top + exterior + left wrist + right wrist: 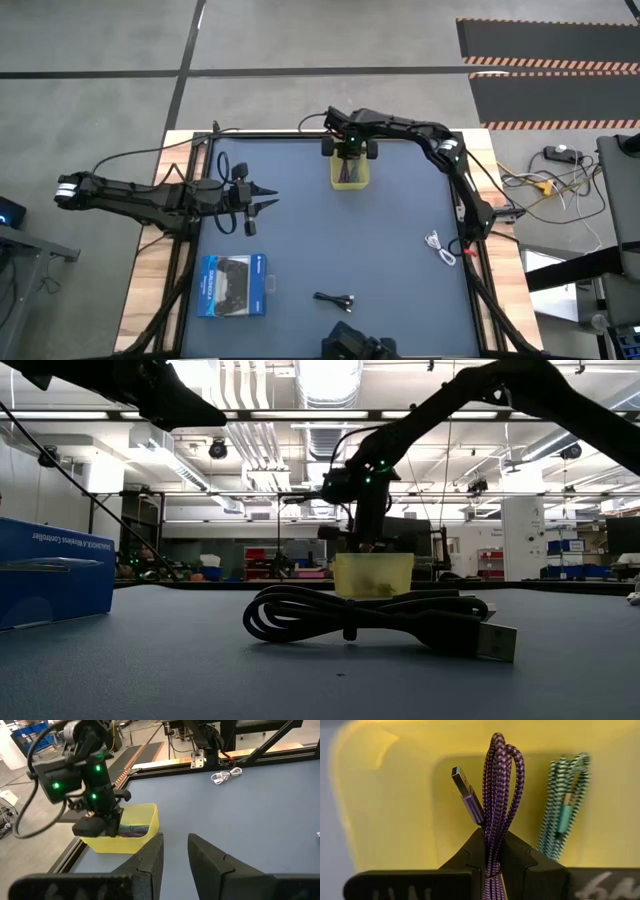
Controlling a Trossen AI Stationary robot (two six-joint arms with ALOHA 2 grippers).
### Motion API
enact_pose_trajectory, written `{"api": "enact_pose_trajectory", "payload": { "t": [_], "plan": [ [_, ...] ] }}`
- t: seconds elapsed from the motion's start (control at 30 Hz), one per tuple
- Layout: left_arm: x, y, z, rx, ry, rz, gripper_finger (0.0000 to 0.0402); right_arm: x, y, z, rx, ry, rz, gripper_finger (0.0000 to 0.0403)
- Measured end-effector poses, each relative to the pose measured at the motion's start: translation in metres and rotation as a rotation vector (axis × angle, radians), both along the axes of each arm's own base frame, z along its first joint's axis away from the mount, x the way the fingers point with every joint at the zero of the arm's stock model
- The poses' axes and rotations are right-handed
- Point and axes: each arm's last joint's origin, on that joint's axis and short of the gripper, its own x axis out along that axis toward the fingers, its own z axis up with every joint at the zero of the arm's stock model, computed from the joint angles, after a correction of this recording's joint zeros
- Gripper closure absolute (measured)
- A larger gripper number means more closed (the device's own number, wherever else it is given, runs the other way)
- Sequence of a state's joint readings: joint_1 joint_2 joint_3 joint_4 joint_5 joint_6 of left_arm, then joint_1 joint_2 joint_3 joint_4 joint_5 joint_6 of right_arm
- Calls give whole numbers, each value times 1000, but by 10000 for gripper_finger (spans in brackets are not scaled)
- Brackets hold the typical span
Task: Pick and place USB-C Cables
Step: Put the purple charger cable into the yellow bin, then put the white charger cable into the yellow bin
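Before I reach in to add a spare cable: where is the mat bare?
Bare: mid-mat between yellow bin, white cable and black cable. Crowded: the bin, right tool holding purple cable; left tool above blue box.

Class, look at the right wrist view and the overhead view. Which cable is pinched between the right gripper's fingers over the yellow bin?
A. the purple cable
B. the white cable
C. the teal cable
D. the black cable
A: the right gripper is shut on the purple cable over the yellow bin; the teal cable already lies in the bin, while the white cable and black cable lie on the table.
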State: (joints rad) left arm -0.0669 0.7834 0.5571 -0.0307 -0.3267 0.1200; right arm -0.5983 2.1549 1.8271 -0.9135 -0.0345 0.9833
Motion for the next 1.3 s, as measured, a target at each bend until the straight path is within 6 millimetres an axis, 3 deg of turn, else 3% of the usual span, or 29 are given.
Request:
{"api": "enact_pose_trajectory", "payload": {
  "t": [0.2, 0.73, 1.07, 1.3],
  "plan": [
    [0, 0, 0, 0, 0, 0, 329, 2, -1, -6, 3, -7, 9, 368],
    [0, 0, 1, -1, -7, 1, 329, 2, -1, 1, -8, -24, 36, 278],
    [1, 0, 5, -5, -58, 20, 329, -7, 10, 50, -90, -74, 213, 276],
    [1, 1, 7, -87, -106, 44, 329, -21, 56, 112, -257, 26, 442, 287]
  ]
}}
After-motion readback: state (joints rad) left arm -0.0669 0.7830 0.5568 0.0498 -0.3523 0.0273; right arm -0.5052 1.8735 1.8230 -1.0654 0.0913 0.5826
